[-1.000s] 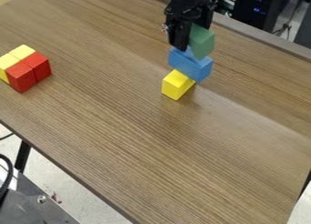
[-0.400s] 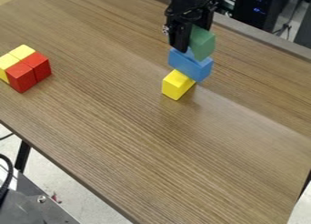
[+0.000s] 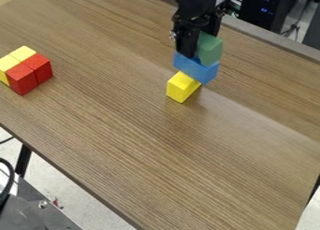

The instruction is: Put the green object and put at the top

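- Camera view, toward 1 o'clock: the biggest risk is a toppled stack. The large blue rectangular block (image 3: 197, 68) overlaps the small yellow block (image 3: 182, 87) toward 7 o'clock, and I cannot tell how firmly one bears the other. Too hard a press from me would tip the blue one or shove it off.
- Next, a bad release. I have the green block (image 3: 210, 49) pinched in my black two-finger claw (image 3: 199, 46), right over the blue block's top; whether they touch I cannot tell. Opened too high, I drop it and jolt what is below; opened off-centre, I leave it to roll off the side.
- Smallest, a snag: a fingertip of mine is down beside the blue block's upper face, so a sideways retreat could drag it. Straight up seems safest.
- For edges, the wood-grain table (image 3: 125, 131) comes first. Its far rim runs close behind me from 12 to 3 o'clock, with dark computer equipment (image 3: 265, 11) past it at 1 o'clock, so I'd swing little that way.
- Toward 6 o'clock I judge the room generous.
- Near 9 o'clock sit two red blocks (image 3: 22, 79) against two pale yellow ones (image 3: 7, 65), well apart from my work.
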`<state>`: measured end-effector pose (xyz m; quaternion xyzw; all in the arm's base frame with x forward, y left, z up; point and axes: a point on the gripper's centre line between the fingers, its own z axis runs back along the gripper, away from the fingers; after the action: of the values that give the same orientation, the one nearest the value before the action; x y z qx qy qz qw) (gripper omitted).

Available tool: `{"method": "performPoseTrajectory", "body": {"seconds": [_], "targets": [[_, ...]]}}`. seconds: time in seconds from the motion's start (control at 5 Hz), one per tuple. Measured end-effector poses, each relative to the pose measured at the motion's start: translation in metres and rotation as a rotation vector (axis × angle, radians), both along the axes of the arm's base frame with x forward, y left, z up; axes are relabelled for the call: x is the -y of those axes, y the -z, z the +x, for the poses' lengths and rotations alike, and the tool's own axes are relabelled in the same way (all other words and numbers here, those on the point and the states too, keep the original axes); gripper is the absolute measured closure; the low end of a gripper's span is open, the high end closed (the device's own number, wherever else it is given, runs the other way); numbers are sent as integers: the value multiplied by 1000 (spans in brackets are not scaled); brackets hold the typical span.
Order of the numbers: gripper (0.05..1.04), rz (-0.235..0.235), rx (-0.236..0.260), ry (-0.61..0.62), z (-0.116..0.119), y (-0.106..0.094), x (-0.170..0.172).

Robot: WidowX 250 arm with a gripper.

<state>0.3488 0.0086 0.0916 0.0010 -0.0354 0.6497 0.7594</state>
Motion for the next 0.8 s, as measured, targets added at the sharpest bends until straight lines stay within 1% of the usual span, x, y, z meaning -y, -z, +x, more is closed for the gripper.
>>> {"method": "performPoseTrajectory", "body": {"seconds": [0.6, 0.8], "targets": [[486, 4, 20, 2, 5, -4, -1], [486, 6, 5, 2, 5, 2, -1]]}}
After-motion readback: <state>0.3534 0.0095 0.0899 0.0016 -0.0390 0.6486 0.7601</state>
